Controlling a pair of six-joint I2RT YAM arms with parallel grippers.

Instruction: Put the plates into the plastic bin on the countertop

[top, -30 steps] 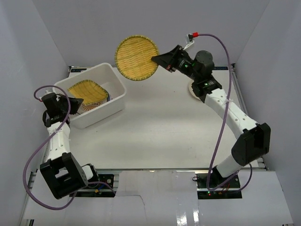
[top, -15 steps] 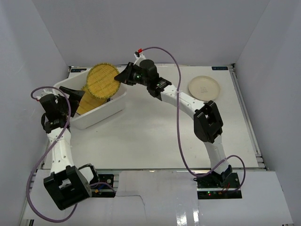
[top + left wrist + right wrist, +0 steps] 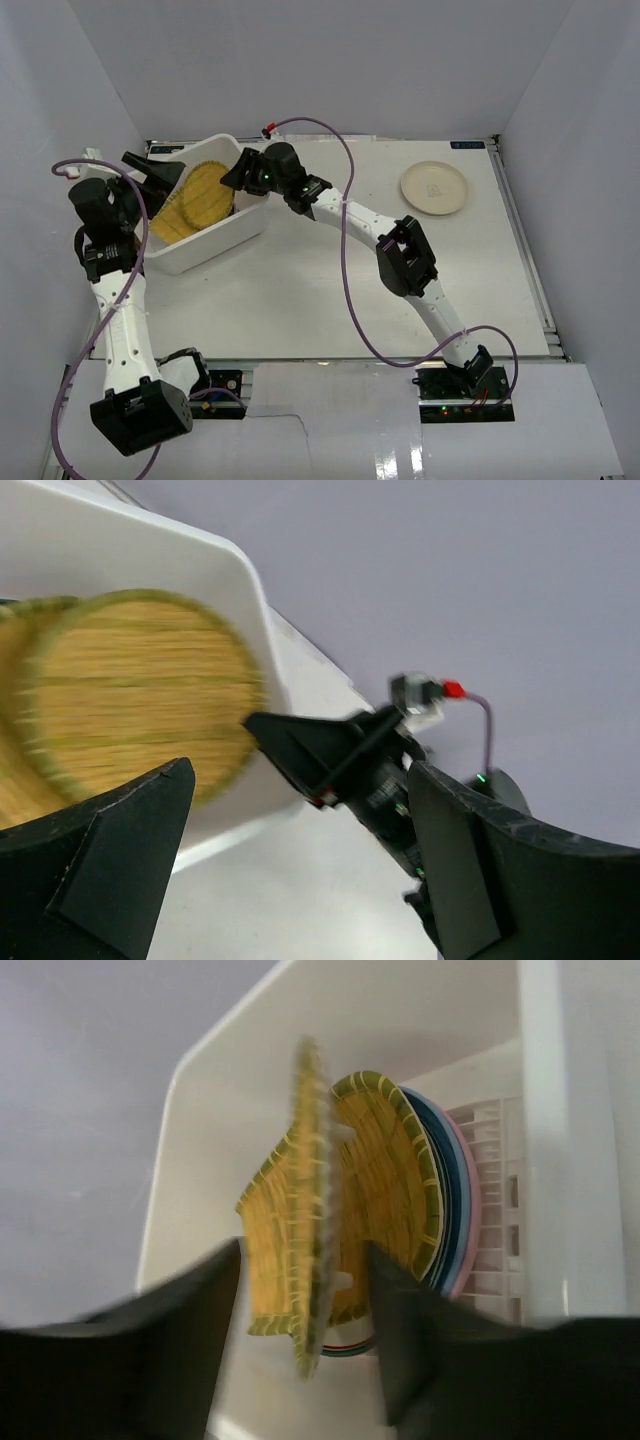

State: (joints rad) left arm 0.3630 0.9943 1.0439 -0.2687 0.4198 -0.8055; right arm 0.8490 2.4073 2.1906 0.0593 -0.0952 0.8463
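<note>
The right gripper (image 3: 303,1260) hangs over the bin (image 3: 210,250) with its fingers apart. The rim of a woven plate (image 3: 280,1240) stands edge-on between them with a gap on either side, so it looks loose rather than pinched. Holding it on edge probably lets it drop and lean onto the stack just past the fingertips instead of landing flat. That stack has a second woven plate (image 3: 385,1180), then a blue plate (image 3: 443,1150) and a pink plate (image 3: 468,1210), tilted against the slotted wall. Only this wrist view gives the gap and the stacking order, though the plate is blurred. The left gripper (image 3: 300,770) is spread wide on nothing. The same woven plate shows face-on beyond its fingertips, with the right gripper's black fingers at its right edge, so it seems to wait clear of the drop. The top view alone shows what the wrists miss: a cream plate (image 3: 434,187) lies on the table (image 3: 280,300), well to the right of the right gripper's fingers and out of the bin, so I judge the task nearly done but not finished
</note>
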